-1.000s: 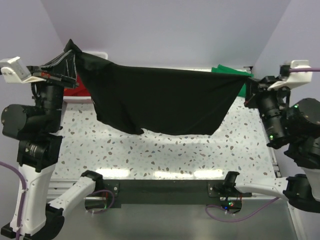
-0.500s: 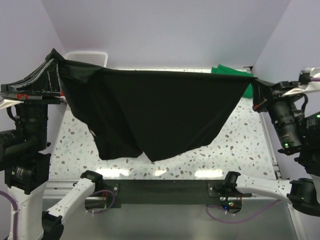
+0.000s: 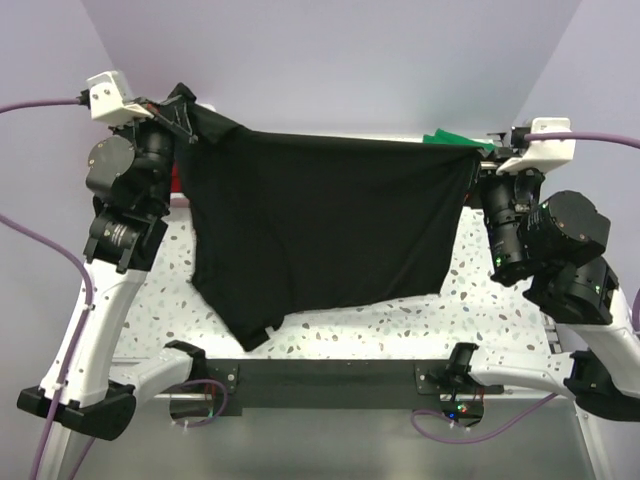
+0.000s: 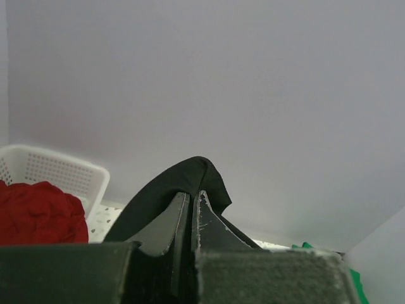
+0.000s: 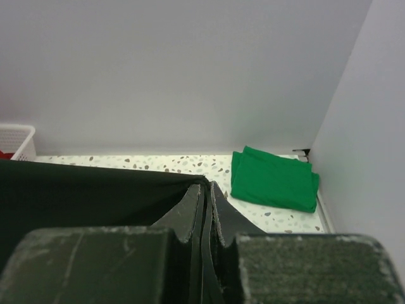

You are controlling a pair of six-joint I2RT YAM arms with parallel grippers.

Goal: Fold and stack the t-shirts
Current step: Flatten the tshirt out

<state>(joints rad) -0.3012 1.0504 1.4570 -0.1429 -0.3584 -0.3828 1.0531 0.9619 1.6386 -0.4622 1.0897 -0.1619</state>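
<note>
The black t-shirt point(image 3: 330, 220) hangs spread in the air between both arms, above the table. My left gripper point(image 3: 188, 108) is shut on its upper left corner; the fabric point(image 4: 190, 180) bulges over the closed fingertips in the left wrist view. My right gripper point(image 3: 478, 152) is shut on the upper right corner, and the black cloth point(image 5: 95, 190) stretches left from it. A folded green t-shirt point(image 5: 273, 178) lies at the back right corner, partly seen in the top view point(image 3: 447, 139). A dark red t-shirt point(image 4: 39, 212) lies in the white basket. The orange shirt is out of view.
The white slatted basket point(image 4: 60, 171) stands at the back left, hidden behind the left arm in the top view. The speckled table point(image 3: 480, 300) lies below the hanging shirt. Walls close in at the back and both sides.
Both arms are still holding the shirt corners. The left gripper swung right and up. The shirt's lower edge now hangs lower at the left.
</note>
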